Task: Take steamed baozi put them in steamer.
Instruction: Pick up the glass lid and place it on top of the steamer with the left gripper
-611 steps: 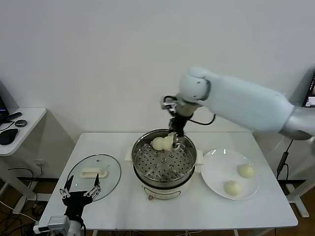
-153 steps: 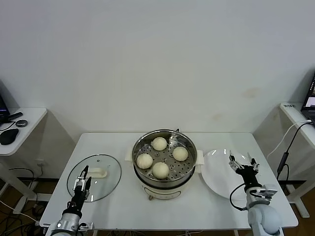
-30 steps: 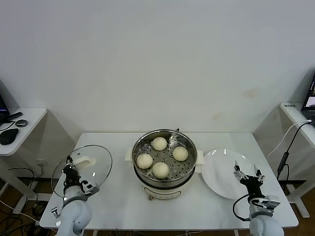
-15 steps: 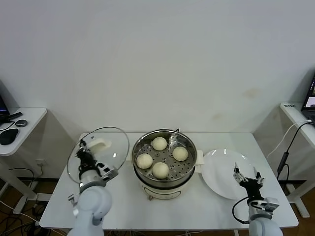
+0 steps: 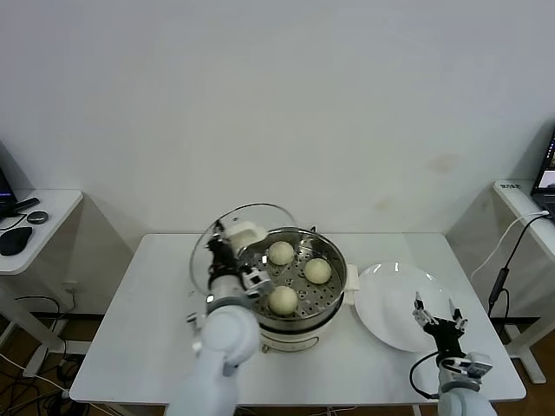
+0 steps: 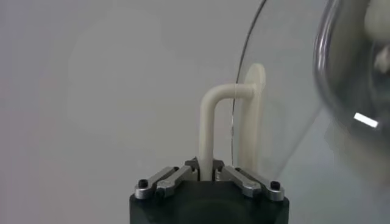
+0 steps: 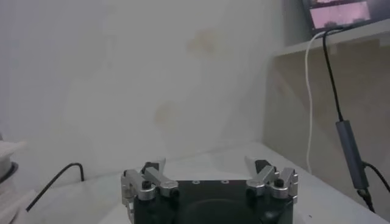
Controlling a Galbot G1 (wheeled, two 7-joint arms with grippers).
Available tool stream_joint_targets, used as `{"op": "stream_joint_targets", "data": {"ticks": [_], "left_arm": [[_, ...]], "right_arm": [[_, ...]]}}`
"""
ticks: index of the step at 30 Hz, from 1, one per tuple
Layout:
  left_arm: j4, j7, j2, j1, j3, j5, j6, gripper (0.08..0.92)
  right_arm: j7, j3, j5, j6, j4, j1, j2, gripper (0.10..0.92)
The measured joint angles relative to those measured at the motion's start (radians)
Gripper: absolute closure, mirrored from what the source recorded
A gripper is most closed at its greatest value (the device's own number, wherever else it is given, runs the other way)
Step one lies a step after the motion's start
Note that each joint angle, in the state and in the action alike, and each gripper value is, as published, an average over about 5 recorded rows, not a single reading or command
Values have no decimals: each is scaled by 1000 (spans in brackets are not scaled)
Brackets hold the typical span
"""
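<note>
a shiny steamer sits mid-table with three steamed baozi visible on its perforated tray, a fourth likely hidden behind the left gripper. its fingers are clamped on the white handle of a tilted glass lid above the steamer's left rim. loading looks finished and covering is in hand; next the lid must level and centre over the rim, while the right gripper, fingers apart, waits by the empty plate right of the steamer, leaving open room there.
</note>
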Motion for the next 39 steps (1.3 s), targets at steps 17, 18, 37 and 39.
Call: {"op": "stream_joint_targets", "data": {"ticks": [17, 18, 37, 39], "left_arm": [[110, 2, -21, -65, 214, 70, 8, 826], [114, 3, -21, -63, 219, 81, 8, 826], [167, 9, -25, -31, 249, 226, 10, 826], [172, 9, -26, -29, 252, 230, 10, 826]], "right_arm": [[1, -4, -11, -3, -11, 16, 19, 203], [1, -4, -11, -3, -12, 18, 18, 203], [1, -10, -10, 0, -22, 26, 15, 203], [1, -12, -10, 0, -23, 27, 15, 203]]}}
